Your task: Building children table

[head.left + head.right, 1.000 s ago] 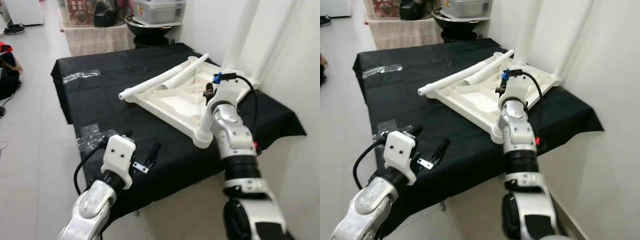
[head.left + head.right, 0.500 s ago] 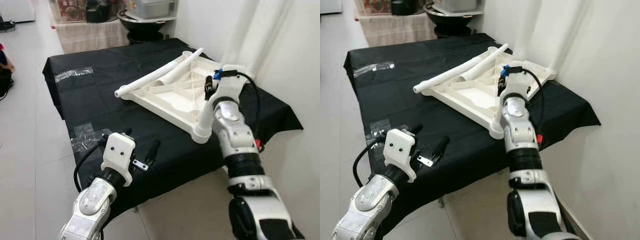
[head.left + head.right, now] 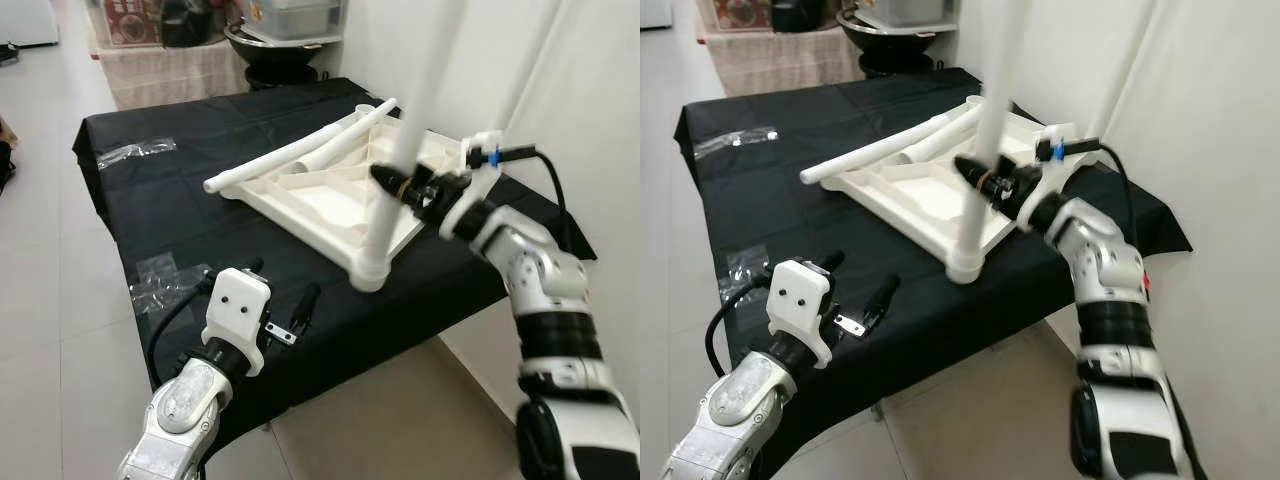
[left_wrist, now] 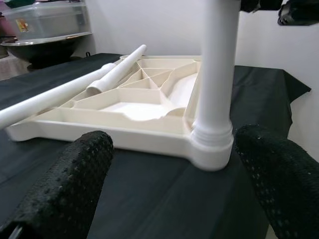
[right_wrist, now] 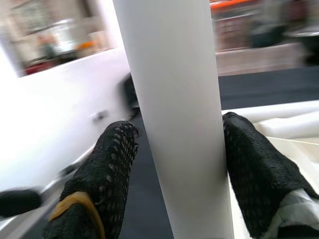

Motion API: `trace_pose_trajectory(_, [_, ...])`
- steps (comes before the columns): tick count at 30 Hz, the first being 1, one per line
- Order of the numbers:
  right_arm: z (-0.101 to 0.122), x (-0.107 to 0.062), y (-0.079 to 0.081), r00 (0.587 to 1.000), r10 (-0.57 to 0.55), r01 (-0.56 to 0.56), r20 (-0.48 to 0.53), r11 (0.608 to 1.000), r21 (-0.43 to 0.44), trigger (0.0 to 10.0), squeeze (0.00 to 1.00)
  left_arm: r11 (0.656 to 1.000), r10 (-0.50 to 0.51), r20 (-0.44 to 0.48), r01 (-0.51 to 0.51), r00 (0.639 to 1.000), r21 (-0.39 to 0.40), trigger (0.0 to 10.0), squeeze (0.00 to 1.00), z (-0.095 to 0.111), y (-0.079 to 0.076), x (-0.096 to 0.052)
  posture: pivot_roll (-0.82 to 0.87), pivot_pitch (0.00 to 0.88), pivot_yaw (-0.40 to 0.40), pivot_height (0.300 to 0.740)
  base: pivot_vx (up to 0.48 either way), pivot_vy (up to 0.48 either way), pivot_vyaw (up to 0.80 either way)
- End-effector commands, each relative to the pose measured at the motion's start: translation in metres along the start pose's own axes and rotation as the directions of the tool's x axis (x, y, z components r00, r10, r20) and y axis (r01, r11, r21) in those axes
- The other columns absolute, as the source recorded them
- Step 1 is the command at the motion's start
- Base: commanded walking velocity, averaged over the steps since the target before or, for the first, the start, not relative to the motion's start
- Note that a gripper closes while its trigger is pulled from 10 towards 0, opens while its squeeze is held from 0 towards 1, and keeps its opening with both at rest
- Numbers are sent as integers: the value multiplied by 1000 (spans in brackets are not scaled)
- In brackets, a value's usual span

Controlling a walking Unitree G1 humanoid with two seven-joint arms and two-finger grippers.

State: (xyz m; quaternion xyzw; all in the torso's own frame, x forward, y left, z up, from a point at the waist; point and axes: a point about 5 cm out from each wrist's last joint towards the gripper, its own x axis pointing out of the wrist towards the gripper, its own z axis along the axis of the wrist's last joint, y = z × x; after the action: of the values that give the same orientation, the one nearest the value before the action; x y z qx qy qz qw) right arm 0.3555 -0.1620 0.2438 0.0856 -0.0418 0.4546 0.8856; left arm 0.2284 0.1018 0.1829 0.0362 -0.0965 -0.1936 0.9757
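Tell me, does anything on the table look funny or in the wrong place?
Yes. The white tabletop lies upside down on the black cloth, and two loose legs lie slanted across it rather than standing. The right gripper grips the upright leg at its near corner.

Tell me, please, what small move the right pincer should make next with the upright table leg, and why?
Probably twist the upright table leg to seat it. The right pincer is shut on it above the corner socket of the upturned white tabletop, and its threaded collar sits in the socket. The left pincer hovers open, away from it.
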Motion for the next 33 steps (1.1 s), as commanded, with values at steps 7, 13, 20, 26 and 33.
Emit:
trace_pose_trajectory(7, [-39, 46, 24, 971, 181, -183, -154, 983, 3, 10000, 0, 1000, -4, -6, 4, 1000, 4, 10000, 0, 0, 0, -2, 42, 62, -83, 740, 0, 0, 0])
trace_pose_trajectory(13, [-39, 75, 39, 975, 154, -165, -158, 985, -58, 0, 0, 1000, -5, -8, 5, 1000, 2, 10000, 0, 0, -1, -2, 43, 66, -87, 740, 0, 0, 0])
trace_pose_trajectory(20, [-33, 82, 24, 990, -111, 102, -86, 989, -104, 0, 0, 1000, 1, -12, -1, 1000, 5, 10000, 0, -1, -1, -4, 42, 66, -89, 740, 0, 0, 0])
trace_pose_trajectory(26, [-24, 62, -12, 879, -475, 466, -29, 871, -154, 0, 0, 1000, -2, -12, 2, 1000, 4, 10000, 0, -1, -2, -3, 40, 63, -88, 740, 0, 0, 0])
trace_pose_trajectory(33, [-20, 0, -46, 332, -942, 934, 52, 320, -162, 0, 0, 1000, -11, -6, 11, 1000, 1, 10000, 0, -1, -4, -1, 27, 48, -79, 740, 0, 0, 0])
